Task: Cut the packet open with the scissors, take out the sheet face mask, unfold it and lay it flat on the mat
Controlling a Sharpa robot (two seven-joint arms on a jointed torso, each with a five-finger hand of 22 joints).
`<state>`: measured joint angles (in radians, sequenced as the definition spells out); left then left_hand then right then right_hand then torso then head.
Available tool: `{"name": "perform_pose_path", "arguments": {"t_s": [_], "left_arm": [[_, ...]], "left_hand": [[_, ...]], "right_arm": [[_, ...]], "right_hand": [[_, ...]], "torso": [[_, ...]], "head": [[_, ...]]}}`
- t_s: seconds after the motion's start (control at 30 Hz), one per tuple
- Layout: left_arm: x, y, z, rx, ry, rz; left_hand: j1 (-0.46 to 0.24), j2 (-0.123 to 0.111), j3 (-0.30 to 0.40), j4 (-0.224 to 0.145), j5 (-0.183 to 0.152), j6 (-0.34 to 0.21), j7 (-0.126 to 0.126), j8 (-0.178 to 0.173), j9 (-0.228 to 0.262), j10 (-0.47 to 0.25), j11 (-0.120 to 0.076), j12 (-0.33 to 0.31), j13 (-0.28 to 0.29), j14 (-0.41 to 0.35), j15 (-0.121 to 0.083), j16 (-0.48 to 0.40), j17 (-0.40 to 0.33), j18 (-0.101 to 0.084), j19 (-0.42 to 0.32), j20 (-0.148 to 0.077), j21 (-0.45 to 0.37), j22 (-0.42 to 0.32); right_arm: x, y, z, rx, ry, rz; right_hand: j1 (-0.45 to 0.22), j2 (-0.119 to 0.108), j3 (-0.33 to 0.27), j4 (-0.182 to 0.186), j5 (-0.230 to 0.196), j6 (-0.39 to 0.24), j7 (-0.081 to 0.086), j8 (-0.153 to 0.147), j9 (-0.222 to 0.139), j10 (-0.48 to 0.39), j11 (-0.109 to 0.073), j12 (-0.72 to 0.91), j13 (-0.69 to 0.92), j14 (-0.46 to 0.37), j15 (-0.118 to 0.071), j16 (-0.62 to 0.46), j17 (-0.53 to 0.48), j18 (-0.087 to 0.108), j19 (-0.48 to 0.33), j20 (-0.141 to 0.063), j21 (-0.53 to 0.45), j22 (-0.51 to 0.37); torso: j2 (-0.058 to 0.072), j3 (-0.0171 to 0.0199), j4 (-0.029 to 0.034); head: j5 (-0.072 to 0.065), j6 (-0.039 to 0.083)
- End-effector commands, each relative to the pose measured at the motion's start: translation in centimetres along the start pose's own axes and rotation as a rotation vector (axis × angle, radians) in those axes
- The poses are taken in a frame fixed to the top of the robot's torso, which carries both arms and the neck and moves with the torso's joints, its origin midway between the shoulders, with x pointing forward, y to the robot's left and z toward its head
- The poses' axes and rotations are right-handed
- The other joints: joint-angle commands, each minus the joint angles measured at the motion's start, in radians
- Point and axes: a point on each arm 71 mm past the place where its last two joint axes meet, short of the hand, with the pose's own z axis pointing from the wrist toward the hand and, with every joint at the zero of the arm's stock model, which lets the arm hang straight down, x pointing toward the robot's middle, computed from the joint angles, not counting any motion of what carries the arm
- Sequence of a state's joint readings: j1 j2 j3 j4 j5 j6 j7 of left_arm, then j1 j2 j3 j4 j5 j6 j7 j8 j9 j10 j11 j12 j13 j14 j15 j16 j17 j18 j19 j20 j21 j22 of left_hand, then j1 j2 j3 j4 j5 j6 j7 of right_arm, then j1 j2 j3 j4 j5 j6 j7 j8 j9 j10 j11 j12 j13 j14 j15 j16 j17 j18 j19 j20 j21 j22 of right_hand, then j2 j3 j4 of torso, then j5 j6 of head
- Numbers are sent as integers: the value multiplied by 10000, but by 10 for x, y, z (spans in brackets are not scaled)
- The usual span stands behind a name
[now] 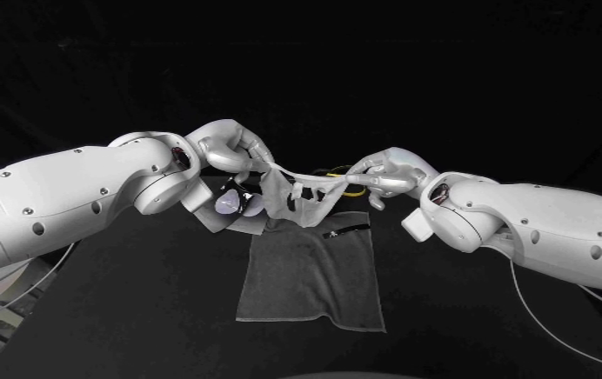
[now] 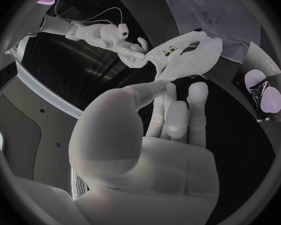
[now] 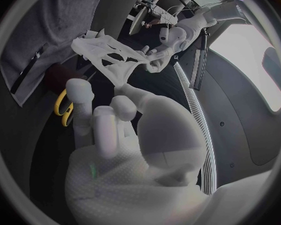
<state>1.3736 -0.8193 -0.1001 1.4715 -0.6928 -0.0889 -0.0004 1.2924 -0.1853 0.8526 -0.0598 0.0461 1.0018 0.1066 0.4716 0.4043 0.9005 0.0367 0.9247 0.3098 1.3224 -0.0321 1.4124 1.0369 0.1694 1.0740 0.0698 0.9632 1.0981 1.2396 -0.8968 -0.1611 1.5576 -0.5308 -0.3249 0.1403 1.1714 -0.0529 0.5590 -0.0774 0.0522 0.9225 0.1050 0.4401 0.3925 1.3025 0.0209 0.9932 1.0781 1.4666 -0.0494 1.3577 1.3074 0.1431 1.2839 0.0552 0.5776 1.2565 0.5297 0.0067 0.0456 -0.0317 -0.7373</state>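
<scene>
- Sheet face mask (image 1: 301, 198) hangs in the air, stretched between both hands above the far end of the mat (image 1: 314, 283). Its lower part droops toward the cloth, and contact cannot be told.
- It looks thin, limp and damp. It is probably very light, clingy and easy to tear at its openings, so the outer edges are the safest hold, kept well apart with a gentle pull.
- The left hand (image 1: 232, 149) pinches one upper edge and the right hand (image 1: 389, 175) pinches the other.
- The packet (image 1: 232, 203) lies on the bench (image 1: 125, 309) below the left hand, near the mat's far corner. It is presumably empty, though its inside is hidden.
- The scissors (image 3: 61, 107), with yellow handles, lie near the right hand.
</scene>
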Motion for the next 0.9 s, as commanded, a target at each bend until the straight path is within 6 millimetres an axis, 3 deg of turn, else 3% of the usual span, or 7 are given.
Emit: {"name": "perform_pose_path", "arguments": {"t_s": [0.03,0.2,0.4,0.9], "left_arm": [[5,-5,1,234,463,141],[10,-9,2,266,872,210],[15,-14,2,299,1514,463],[23,-22,-2,155,2854,1260]], "left_hand": [[-73,25,19,-39,51,29,-9,37,556,-6,-78,42,9,61,21,60,7,-74,80,9,45,17],[-77,13,24,-58,51,39,-13,44,567,1,-76,47,11,4,20,30,-120,-51,14,7,-35,-48],[-80,5,24,-65,52,45,-14,48,572,7,-76,51,12,-2,21,29,-128,-51,12,7,-35,-48],[-75,-6,47,-96,60,57,-16,55,585,14,-84,53,14,12,19,47,-80,-72,81,3,56,22]], "right_arm": [[12,-3,-1,320,1074,-635],[19,-3,-1,405,1463,-1413],[23,-3,-1,492,1662,-2525],[25,7,2,11,1162,-3156]], "right_hand": [[-270,-462,-408,164,-40,-396,217,-461,-265,-419,191,-670,-492,198,169,-397,101,207,-348,101,-948,-367],[-367,-1009,-1182,345,-42,-1220,539,-1317,-637,-1197,459,-1700,-1279,-113,446,-1007,-405,315,-728,352,-1986,-866],[-347,-1197,-1794,576,-37,-1582,659,-1701,-798,-1599,609,-2089,-1638,-257,548,-1272,-632,348,-746,490,-2189,-1064],[33,-923,-1978,686,-3,-1403,617,-1760,-832,-1350,563,-1714,-1458,-78,508,-1029,-437,390,-551,496,-2219,-1173]], "torso": [[0,9,9],[-8,10,8],[0,3,0],[-7,3,5]], "head": [[11,-10],[15,6],[33,5],[43,-5]]}}
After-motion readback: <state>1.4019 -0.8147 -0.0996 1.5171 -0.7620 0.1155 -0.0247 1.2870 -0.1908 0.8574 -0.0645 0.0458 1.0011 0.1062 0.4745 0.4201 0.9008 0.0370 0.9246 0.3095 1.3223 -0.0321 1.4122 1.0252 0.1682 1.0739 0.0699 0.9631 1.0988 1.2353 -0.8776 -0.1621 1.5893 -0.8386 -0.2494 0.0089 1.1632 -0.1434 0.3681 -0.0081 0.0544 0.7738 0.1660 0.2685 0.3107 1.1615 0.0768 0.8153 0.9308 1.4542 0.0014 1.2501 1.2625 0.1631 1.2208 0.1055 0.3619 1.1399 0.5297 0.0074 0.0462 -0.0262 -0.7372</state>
